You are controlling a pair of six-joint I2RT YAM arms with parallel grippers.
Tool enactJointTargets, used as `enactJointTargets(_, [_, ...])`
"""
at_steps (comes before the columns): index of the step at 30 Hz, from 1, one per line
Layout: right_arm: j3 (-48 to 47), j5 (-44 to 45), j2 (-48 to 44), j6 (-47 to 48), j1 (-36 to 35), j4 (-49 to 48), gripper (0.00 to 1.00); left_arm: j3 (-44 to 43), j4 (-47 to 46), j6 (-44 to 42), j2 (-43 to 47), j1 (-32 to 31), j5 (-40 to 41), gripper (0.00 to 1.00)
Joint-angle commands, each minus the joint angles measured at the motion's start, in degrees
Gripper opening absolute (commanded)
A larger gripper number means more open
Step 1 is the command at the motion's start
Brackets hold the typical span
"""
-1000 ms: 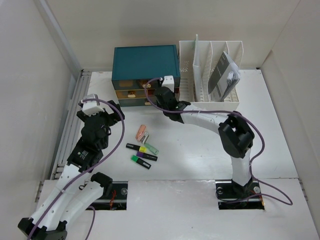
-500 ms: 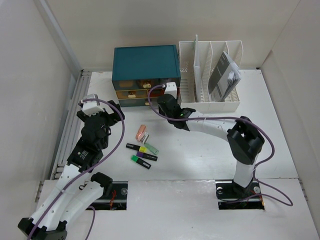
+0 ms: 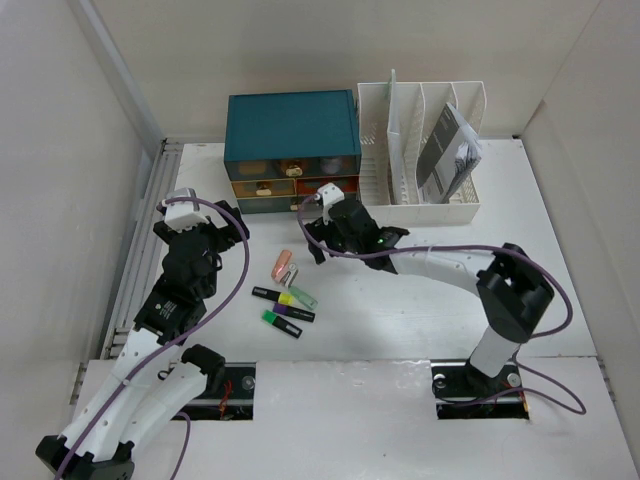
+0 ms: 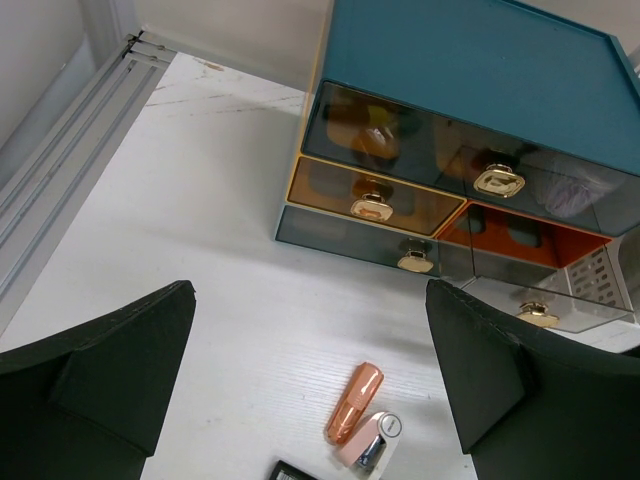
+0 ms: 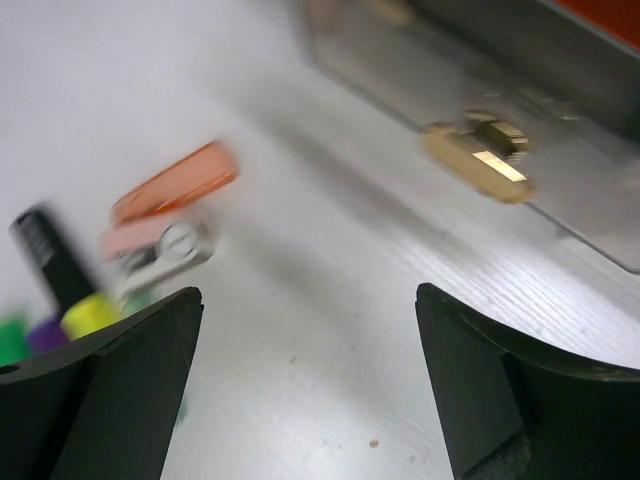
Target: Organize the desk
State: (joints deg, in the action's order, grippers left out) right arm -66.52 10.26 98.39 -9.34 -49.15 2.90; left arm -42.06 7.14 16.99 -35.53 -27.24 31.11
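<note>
Top external view: the bench (image 3: 400,310) lies beneath both arms, running from their bases out to the back wall. The right pincer (image 3: 314,240) hangs low over it, jaws spread wide with nothing between them. Just behind this pincer stands a teal drawer box (image 3: 290,125). In the right wrist view a clear drawer front with a gold handle (image 5: 480,160) sits ahead and to the right of the right pincer (image 5: 308,300).

From the left wrist view, that middle right drawer (image 4: 540,305) appears to stand well out from the box face. That would suit a place meant to take in small things, though what it holds I cannot tell.

The loose clutter lies just ahead of the right pincer's fingertips, toward the left arm. It is an orange tube (image 4: 352,402) touching a pink-and-silver piece (image 4: 372,440), with three highlighters (image 3: 288,305) a little nearer the arm bases. The wide jaws, aimed that way, read as readiness to pick up one of these.

The left pincer (image 3: 232,226) is also fully spread and empty. It sits raised, on the far side of the clutter from the right one, probably to keep out of the way (its camera frames drawers and tube alike). A white file rack (image 3: 420,195) with a booklet (image 3: 450,150) stands behind the right pincer, beside the drawer box.
</note>
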Motion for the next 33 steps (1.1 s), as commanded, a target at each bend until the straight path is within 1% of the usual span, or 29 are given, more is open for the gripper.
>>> enactJointTargets(1, [3.3, -19.4, -7.6, 12.5, -0.2, -7.0, 0.92, -0.5, -1.9, -0.6, 0.3, 0.1, 0.4, 0.99])
enactJointTargets(2, [3.3, -23.6, -7.6, 18.2, -0.2, -7.0, 0.92, -0.5, -1.9, -0.6, 0.3, 0.1, 0.4, 0.99])
enactJointTargets(3, [3.3, -32.5, -7.6, 21.2, -0.2, -7.0, 0.92, -0.5, -1.9, -0.6, 0.3, 0.1, 0.4, 0.99])
enactJointTargets(4, [3.3, -37.3, -7.0, 25.5, -0.2, -6.1, 0.92, -0.5, -1.9, -0.6, 0.3, 0.1, 0.4, 0.99])
enactJointTargets(5, [0.9, -41.2, -6.1, 35.2, -0.2, -1.4, 0.89, -0.5, -1.9, -0.6, 0.3, 0.1, 0.4, 0.99])
enactJointTargets(6, [-0.2, -44.2, -3.8, 39.6, -0.2, 0.4, 0.86, -0.5, -1.9, -0.6, 0.8, 0.1, 0.4, 0.99])
enactJointTargets(7, [-1.8, -48.7, -2.6, 45.2, -0.2, 3.7, 0.8, -0.5, -1.9, -0.6, 0.8, 0.1, -0.1, 0.99])
enactJointTargets(8, [-4.6, -49.6, -1.5, 49.4, -0.2, 8.0, 0.78, -0.5, -1.9, -0.6, 0.8, 0.1, -0.1, 0.99])
enactJointTargets(9, [-5.8, -50.8, 0.8, 56.1, -0.2, 9.7, 0.76, -0.5, -1.9, -0.6, 0.8, 0.1, -0.1, 0.99])
enactJointTargets(11, [-9.2, -52.5, 3.5, 63.0, -0.2, 14.6, 0.74, -0.5, -1.9, -1.2, 0.8, 0.1, -0.1, 0.99])
enactJointTargets(12, [-13.3, -52.5, 5.1, 68.8, -0.2, 19.2, 0.72, 0.0, -1.9, -1.2, 1.3, 0.1, -0.1, 0.99])
enactJointTargets(13, [-16.2, -52.5, 8.8, 73.0, -0.2, 23.5, 0.62, 0.1, -1.9, -1.2, 1.3, 0.1, -0.1, 0.99])
enactJointTargets(14, [-18.9, -52.5, 10.6, 75.5, -0.2, 26.9, 0.59, 0.1, -1.9, -1.2, 1.3, 0.1, -0.1, 0.99])
enactJointTargets(15, [-22.3, -52.5, 12.0, 76.6, -0.2, 29.6, 0.59, 0.1, -1.9, -1.2, 1.3, 0.1, -0.1, 0.99])
enactJointTargets(16, [-22.3, -51.5, 12.8, 77.8, -0.2, 29.6, 0.59, 0.1, -1.9, -1.2, 1.3, 0.1, -0.1, 0.99])
enactJointTargets(20, [-21.3, -50.0, 13.8, 80.6, -0.2, 25.7, 0.59, 0.1, -1.9, -1.2, 1.3, 0.1, -0.1, 0.99])
enactJointTargets(23, [-25.9, -48.1, 17.7, 83.2, -0.2, 30.8, 0.58, 0.1, -1.9, -1.2, 1.9, 0.1, -0.1, 0.99])
enactJointTargets(26, [-28.5, -47.5, 20.3, 83.9, -0.2, 33.4, 0.57, 0.1, -1.9, -1.2, 1.9, 0.1, -0.1, 0.99])
enactJointTargets(33, [-31.7, -45.5, 24.6, 83.3, -0.2, 34.0, 0.57, 0.1, -1.9, -1.2, 2.9, 0.1, -0.1, 0.99])
